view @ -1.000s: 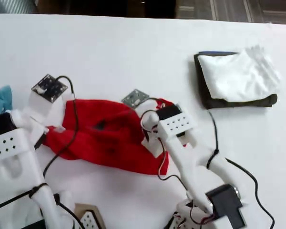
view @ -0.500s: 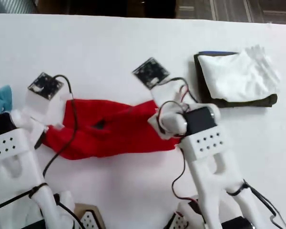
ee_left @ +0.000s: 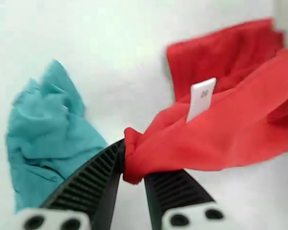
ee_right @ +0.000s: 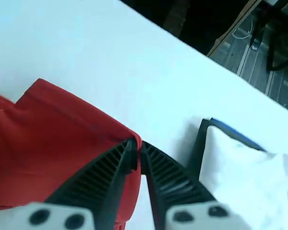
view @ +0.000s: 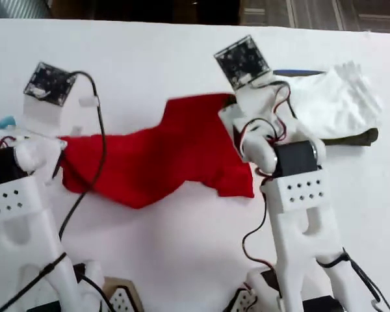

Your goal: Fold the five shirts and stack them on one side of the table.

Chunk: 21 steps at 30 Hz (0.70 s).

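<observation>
**Red shirt** (view: 162, 153): unfolded and slung between the two grippers above the table (view: 149, 45). In the high view its long axis runs from 9 o'clock up towards 2 o'clock. The loose lower edge sags to 6 o'clock and comes to a point near mid-span. A white tag (ee_left: 201, 98) stands up close to the left end.

**Left gripper** (ee_left: 132, 158): at the shirt's 9 o'clock end, fingers pinching a bunched wad of red cloth.

**Right gripper** (ee_right: 136, 151): at the 2 o'clock end, fingers pressed together on a thin hemmed corner. This is the higher and farther end.

**Key relation (judgement):** each arm has its own end, so neither has to reach. Laying the shirt flat depends on keeping the line between the grippers taut and lowering it towards 6 o'clock.

**Stack:** a white shirt (view: 335, 101) on a dark shirt (view: 351, 138), just beside the right gripper at its 3 o'clock. It is the closest thing that could get knocked.

**Teal shirt** (ee_left: 43, 129): crumpled at 9 o'clock of the left gripper, near it but apart.

**Cable** (view: 97, 149): the left arm's black lead hangs across the shirt's 9 o'clock end and may snag there.
</observation>
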Motion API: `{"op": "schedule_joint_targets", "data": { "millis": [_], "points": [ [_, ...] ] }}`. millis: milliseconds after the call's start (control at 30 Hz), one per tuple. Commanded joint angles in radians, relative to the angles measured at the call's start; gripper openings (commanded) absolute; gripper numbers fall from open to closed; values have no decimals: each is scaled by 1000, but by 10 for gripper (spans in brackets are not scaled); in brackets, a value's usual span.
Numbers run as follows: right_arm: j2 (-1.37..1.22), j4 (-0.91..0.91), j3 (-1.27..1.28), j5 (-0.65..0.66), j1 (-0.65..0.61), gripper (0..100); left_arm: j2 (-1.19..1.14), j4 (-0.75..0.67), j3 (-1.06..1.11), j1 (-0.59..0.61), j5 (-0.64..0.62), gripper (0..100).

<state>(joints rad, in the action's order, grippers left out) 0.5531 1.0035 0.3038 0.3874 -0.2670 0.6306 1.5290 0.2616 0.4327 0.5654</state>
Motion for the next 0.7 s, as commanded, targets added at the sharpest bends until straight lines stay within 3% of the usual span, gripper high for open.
{"op": "schedule_joint_targets", "data": {
  "millis": [0, 667],
  "points": [
    [42, -21, -140, 5, 12, 19, 18, 9, -107, -9, -11, 28],
    [44, 24, -582, 17, 4, 19, 21, 91, -513, -8, -12, 28]
  ]
}}
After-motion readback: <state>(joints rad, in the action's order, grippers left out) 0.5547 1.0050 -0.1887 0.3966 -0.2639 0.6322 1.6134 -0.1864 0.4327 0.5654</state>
